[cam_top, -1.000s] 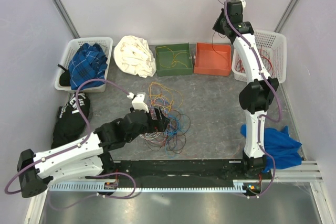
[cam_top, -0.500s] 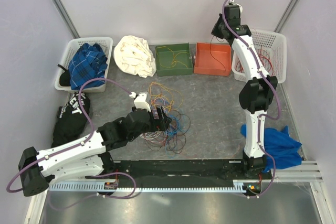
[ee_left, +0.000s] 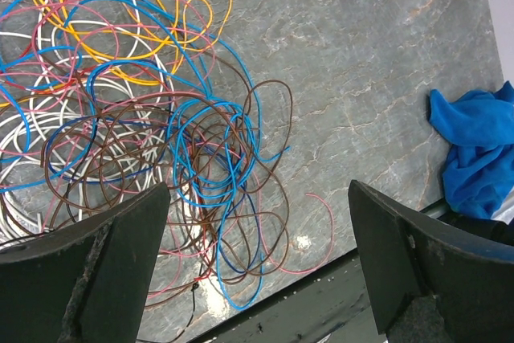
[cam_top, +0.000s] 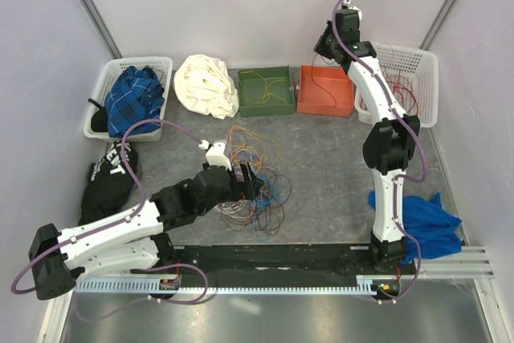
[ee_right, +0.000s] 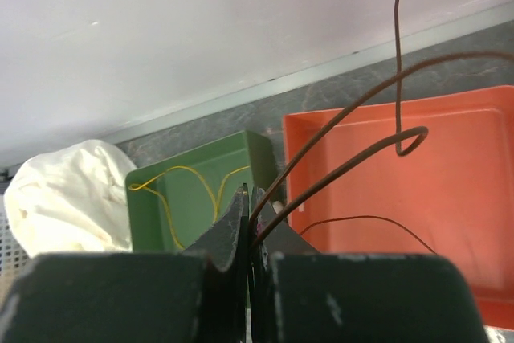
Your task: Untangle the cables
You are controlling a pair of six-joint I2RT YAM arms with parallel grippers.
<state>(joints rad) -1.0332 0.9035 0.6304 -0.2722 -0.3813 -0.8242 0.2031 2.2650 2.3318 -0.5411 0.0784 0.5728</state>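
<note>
Right fingers (ee_right: pixel 231 234), further left now, clamped on brown cable (ee_right: pixel 347 165); left fingers (ee_left: pixel 120 267) wide apart.

Top external view looks down from high at the near edge over the whole bench (cam_top: pixel 337 174). Left wrist view sits close above the cable tangle (ee_left: pixel 201 130). Right wrist view faces the green tray (ee_right: pixel 185 206) and orange tray (ee_right: pixel 458 190). The overhead view shares both.

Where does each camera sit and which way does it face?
Top external: above, behind the bases, looking down on the table; left arm and right arm show.
Left wrist: on its arm, facing down at the cable tangle; open left tool frames it.
Right wrist: raised, facing orange tray and green tray; right tool shut on a brown cable.
Shared: top and left wrist both show tangle, blue cloth.
</note>
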